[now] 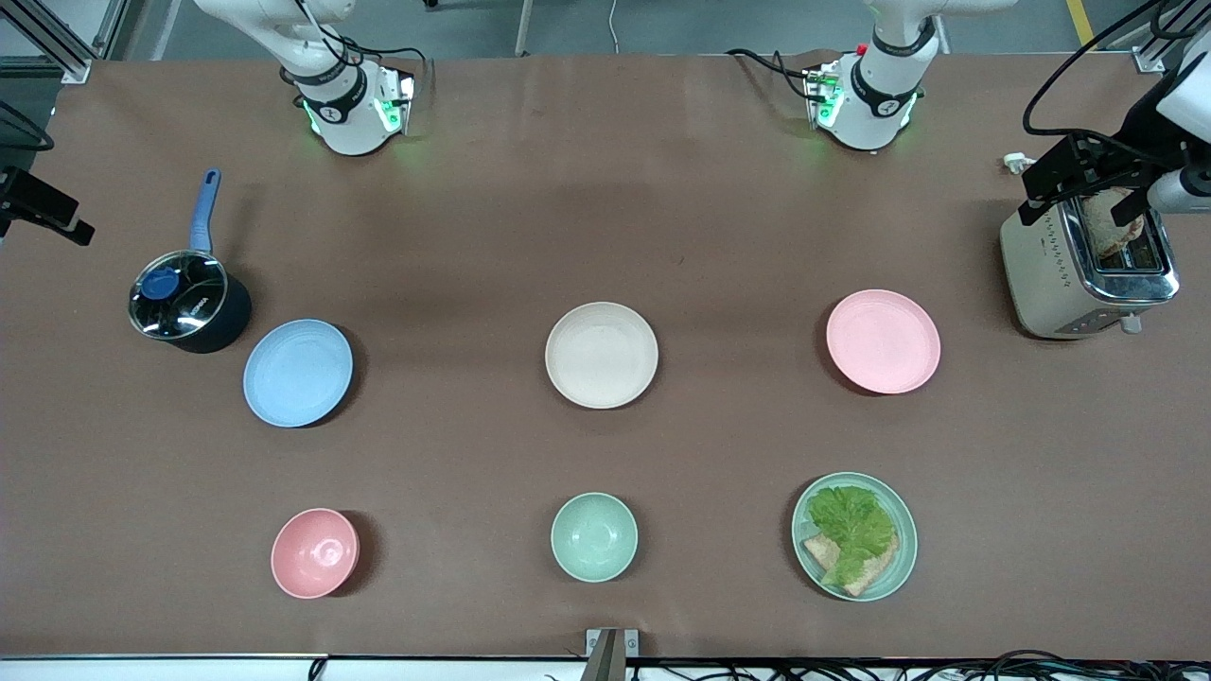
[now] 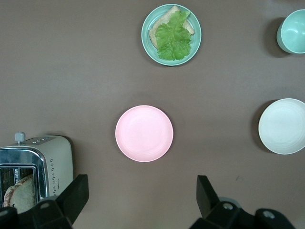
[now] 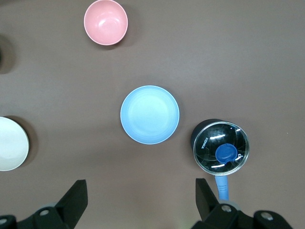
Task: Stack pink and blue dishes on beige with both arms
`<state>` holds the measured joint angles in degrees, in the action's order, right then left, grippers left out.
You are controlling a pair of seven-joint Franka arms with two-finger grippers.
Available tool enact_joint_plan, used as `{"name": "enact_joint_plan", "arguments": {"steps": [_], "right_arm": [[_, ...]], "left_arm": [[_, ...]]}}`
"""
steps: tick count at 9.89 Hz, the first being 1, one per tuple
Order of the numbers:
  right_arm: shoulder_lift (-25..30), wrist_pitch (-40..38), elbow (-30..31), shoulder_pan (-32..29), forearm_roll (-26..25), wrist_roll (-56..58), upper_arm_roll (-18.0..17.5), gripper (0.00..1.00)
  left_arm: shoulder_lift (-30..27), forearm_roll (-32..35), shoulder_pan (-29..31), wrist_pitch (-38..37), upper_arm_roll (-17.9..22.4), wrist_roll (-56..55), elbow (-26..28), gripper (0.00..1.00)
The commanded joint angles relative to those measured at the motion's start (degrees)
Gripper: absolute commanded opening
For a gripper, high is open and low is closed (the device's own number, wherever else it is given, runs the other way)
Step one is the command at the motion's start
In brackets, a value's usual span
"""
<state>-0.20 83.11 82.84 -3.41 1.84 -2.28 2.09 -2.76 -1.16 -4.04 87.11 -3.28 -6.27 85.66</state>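
Both arms high, nothing picked yet.
Left gripper (image 2: 140,200) spread wide over pink plate (image 1: 883,340); right gripper (image 3: 140,200) wide over blue plate (image 1: 298,372). Beige plate (image 1: 602,355) sits between them. Risks: thin rims slipping, pot (image 1: 187,303) beside blue plate getting bumped, arms colliding at beige.

Both arms wait, reaching out to the sides of the table, with the left gripper showing at the right edge of the front view and the right gripper at its left edge. The left claw (image 2: 139,193) hangs high above the table, facing straight down, its two black fingers (image 2: 76,193) spread wide apart. The right claw (image 3: 139,195) is posed likewise, fingers (image 3: 76,198) wide and holding nothing.
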Motion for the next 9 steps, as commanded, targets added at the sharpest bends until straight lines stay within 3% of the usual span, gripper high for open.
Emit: {"name": "enact_joint_plan", "arguments": {"steps": [1,5,7,9], "right_arm": [[0.02,-0.49,-0.48,-0.54,-1.05,0.26,-0.42,1.0],[0.02,-0.49,-0.48,-0.63,-0.96,0.35,-0.42,1.0],[-0.24,-0.14,-0.57,-0.8,-0.87,2.7,-0.42,1.0],[-2.16,0.21,0.83,-0.89,-0.78,9.65,0.28,1.0]], "left_arm": [[-0.85,1.16,-0.89,0.25,0.55,-0.41,2.67,1.0],[-0.14,1.16,-0.8,-0.62,0.9,1.08,2.76,1.0],[2.65,1.16,-0.8,-0.98,3.0,2.22,4.33,1.0],[5.65,1.07,-0.36,5.48,4.32,5.19,10.98,1.0]]}}
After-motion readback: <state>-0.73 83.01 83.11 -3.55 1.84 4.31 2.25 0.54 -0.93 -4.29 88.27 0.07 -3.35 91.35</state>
